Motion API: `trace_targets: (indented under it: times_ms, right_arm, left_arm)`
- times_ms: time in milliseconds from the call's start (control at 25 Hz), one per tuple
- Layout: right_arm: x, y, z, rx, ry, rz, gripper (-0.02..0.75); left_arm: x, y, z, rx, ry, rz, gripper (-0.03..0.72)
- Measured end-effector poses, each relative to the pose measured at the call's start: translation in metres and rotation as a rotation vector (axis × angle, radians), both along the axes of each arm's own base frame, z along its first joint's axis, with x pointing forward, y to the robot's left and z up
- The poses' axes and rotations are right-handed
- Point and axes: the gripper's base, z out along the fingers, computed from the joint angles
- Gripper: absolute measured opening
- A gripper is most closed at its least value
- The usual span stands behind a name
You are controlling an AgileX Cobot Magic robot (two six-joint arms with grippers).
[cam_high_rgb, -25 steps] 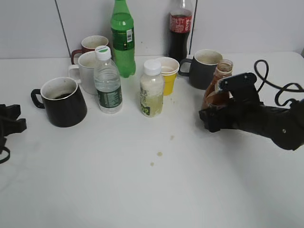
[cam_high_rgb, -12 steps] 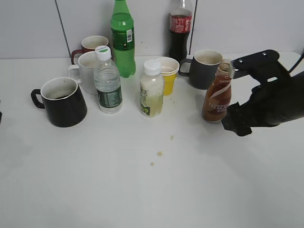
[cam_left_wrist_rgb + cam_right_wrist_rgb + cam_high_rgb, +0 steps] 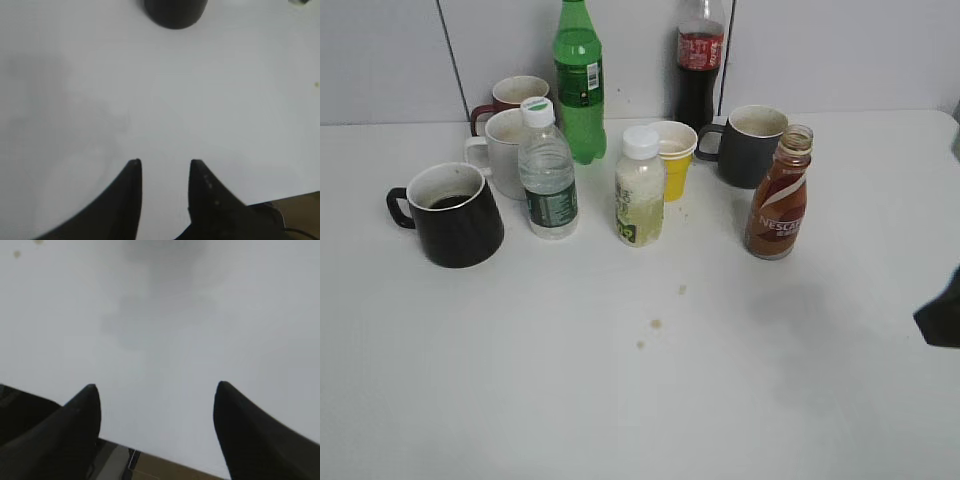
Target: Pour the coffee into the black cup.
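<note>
The coffee bottle [image 3: 778, 196], brown with a NESCAFE label and no cap, stands upright on the white table [image 3: 640, 400] at the right, free of any gripper. The glossy black cup [image 3: 451, 213] stands at the left with dark liquid inside; its base also shows at the top of the left wrist view [image 3: 175, 12]. My left gripper [image 3: 164, 162] is open and empty over bare table, well short of the cup. My right gripper [image 3: 156, 387] is wide open and empty over the table's front edge. Only a dark piece of the right arm [image 3: 944, 315] shows at the right edge of the exterior view.
Behind stand a water bottle [image 3: 547, 170], a pale juice bottle [image 3: 640, 187], a yellow paper cup [image 3: 673, 157], a green bottle [image 3: 579, 80], a cola bottle [image 3: 699, 65], a matte grey mug [image 3: 750, 146], a white mug [image 3: 502, 150] and a dark red mug [image 3: 510, 95]. Small drops [image 3: 656, 323] spot the table.
My right gripper has let go of the coffee bottle and pulled back right and toward the front, almost out of the exterior view. The bottle stays upright. The left arm has left the exterior view.
</note>
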Motion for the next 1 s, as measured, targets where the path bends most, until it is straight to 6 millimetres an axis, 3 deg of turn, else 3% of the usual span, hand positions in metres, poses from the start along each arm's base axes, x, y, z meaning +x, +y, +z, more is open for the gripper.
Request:
trace_targets:
  times_ms: [160, 320, 560, 800, 1000]
  right_arm:
    - [-0.048, -0.019, 0.008, 0.008, -0.019, 0.009, 0.518]
    - [-0.093, -0.038, 0.012, 0.028, -0.073, 0.018, 0.515]
    - [-0.146, -0.059, 0.022, 0.121, -0.319, 0.032, 0.515]
    - [-0.177, -0.072, 0.028, 0.194, -0.514, 0.033, 0.514]
    - [-0.184, -0.072, 0.028, 0.246, -0.537, 0.042, 0.513]
  left_arm:
    - [-0.038, 0.005, 0.004, -0.013, -0.127, -0.001, 0.217]
    - [-0.067, 0.009, -0.014, 0.002, -0.202, -0.024, 0.212]
    - [-0.088, 0.012, -0.029, 0.010, -0.305, -0.041, 0.211]
    - [-0.089, 0.012, -0.028, 0.011, -0.319, -0.039, 0.211]
    - [-0.089, 0.015, -0.028, 0.076, -0.330, -0.074, 0.211]
